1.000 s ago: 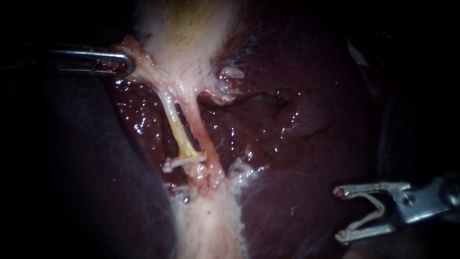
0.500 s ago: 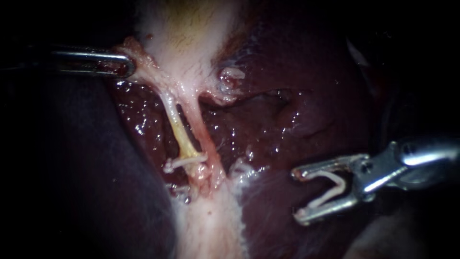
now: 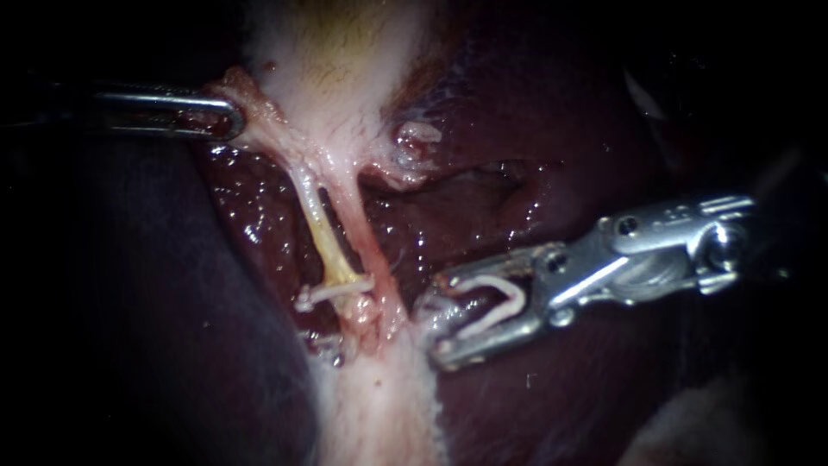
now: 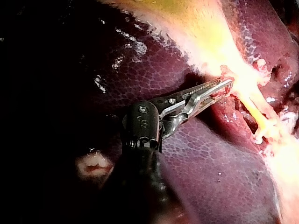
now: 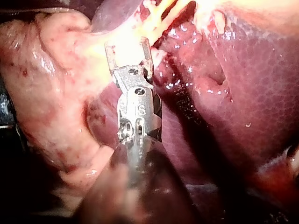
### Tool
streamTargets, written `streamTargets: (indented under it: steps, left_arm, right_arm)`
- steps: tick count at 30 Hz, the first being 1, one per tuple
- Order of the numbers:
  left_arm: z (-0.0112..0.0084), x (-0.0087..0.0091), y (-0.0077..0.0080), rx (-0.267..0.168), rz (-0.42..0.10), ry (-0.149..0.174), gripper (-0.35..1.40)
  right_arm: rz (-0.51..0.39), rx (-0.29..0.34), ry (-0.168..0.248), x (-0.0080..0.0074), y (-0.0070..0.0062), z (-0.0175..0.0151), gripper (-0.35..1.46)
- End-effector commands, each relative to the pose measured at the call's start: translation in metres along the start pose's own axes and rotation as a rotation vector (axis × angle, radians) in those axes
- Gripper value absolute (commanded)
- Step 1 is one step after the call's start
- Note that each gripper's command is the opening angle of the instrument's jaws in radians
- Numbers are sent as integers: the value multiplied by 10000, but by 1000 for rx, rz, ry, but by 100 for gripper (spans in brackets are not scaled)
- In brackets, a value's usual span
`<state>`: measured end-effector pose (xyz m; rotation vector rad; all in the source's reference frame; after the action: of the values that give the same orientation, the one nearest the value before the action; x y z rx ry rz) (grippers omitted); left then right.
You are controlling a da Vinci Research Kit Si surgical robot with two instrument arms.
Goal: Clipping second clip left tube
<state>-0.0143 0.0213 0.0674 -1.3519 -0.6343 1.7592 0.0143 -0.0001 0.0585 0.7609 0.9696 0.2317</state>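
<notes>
Right instrument (image 3: 438,328): jaws stand wide apart with a white clip (image 3: 493,304) seated between them, one leg along each jaw. The clip's mouth faces the tubes. The jaw tips sit low over the liver (image 3: 552,155), just beside the pale band under the tubes, and nothing is inside the clip yet.

Left tube (image 3: 321,233): the thin yellowish one. From my right instrument it lies on the far side of the pinker right tube (image 3: 360,237). Its long axis runs steeply from the gallbladder (image 3: 336,69) down to the placed clip (image 3: 335,289) that crosses its lower end. A dark slit shows between the two tubes near their upper ends.

My read: the clip's mouth is already roughly crosswise to that axis, but the right tube is in the way. The free length is above the placed clip, toward the gallbladder, so one jaw has to enter that slit.

Left instrument (image 3: 226,119): jaws clamped on pale tissue (image 3: 254,121) at the gallbladder's neck. It is nearer the tube's upper end, but it is occupied.
</notes>
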Motion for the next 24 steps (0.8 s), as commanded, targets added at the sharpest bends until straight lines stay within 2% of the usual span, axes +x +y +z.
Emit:
streamTargets:
  steps: [1, 5, 12, 24]
  left_arm:
    - [0, 0, 0, 0, 0, 0, -35]
    - [0, 0, 0, 0, 0, 0, -35]
    - [1, -1, 0, 1, 0, 0, -35]
    - [2, -1, 0, 2, 0, 1, -35]
  right_arm:
    - [2, -3, -2, 2, 4, 3, 45]
    - [6, -10, -3, 9, 19, 15, 45]
    - [9, -18, -2, 12, 37, 25, 45]
    - [4, -20, -7, 1, 57, 52, 45]
